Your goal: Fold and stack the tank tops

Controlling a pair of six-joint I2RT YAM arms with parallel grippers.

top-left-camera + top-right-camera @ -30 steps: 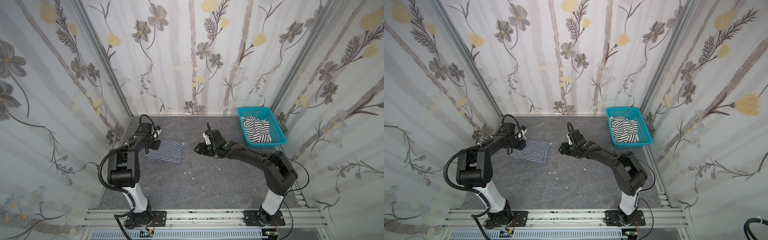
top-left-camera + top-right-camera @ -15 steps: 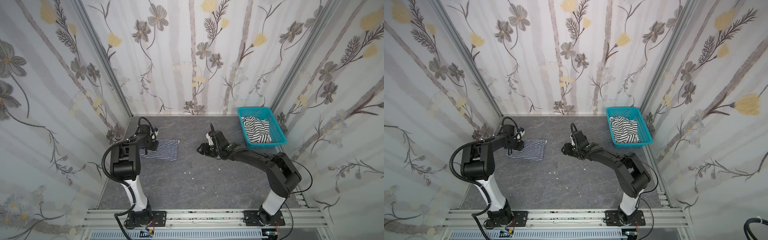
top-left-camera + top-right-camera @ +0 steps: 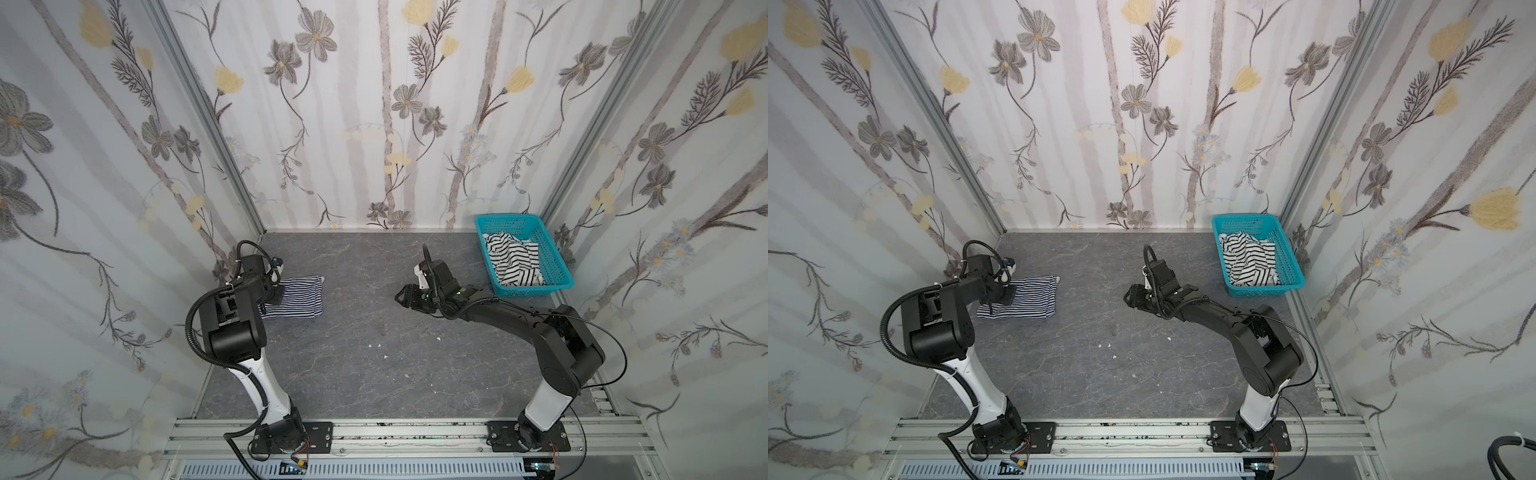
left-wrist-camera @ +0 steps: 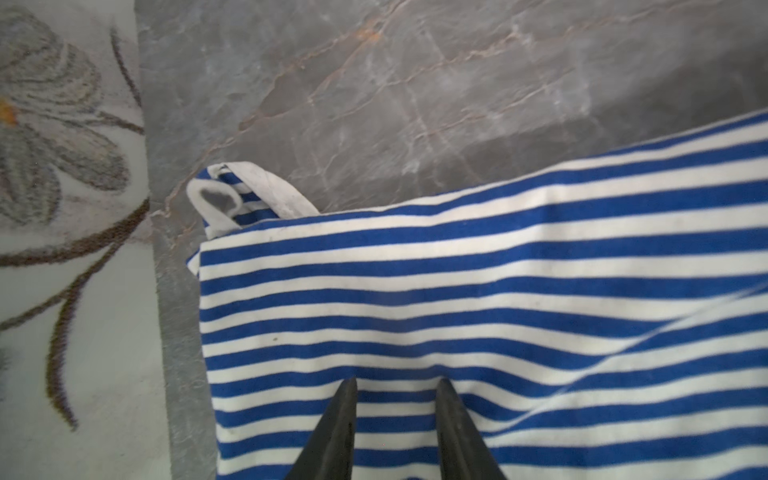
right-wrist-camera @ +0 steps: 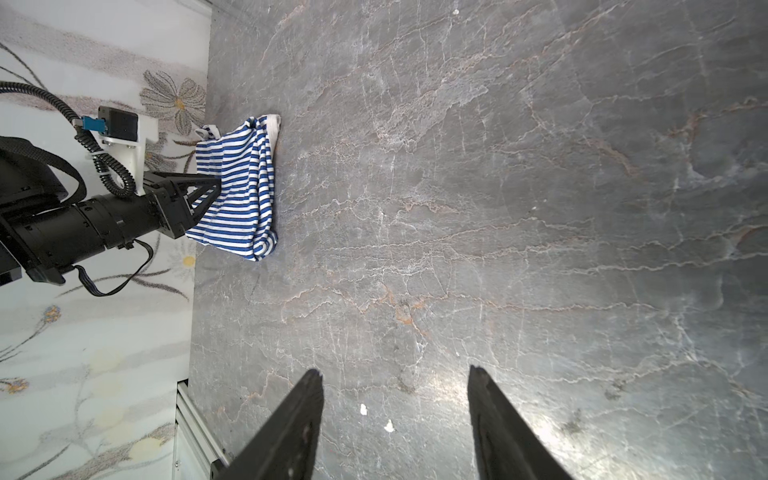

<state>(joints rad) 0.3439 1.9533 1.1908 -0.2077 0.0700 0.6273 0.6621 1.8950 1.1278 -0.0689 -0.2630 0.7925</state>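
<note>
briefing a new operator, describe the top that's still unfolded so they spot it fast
Find the teal basket in the far right corner of the table. The crumpled top lies inside it. Its wide black-and-white stripes set it apart from the folded, thin blue-striped top near the left wall.

The blue-striped tank top point(image 4: 457, 291) is seen as soft, matt cloth. The table point(image 5: 498, 208) is finished like veined grey stone, faintly glossy; the basket point(image 3: 534, 291) is made of perforated plastic.
</note>
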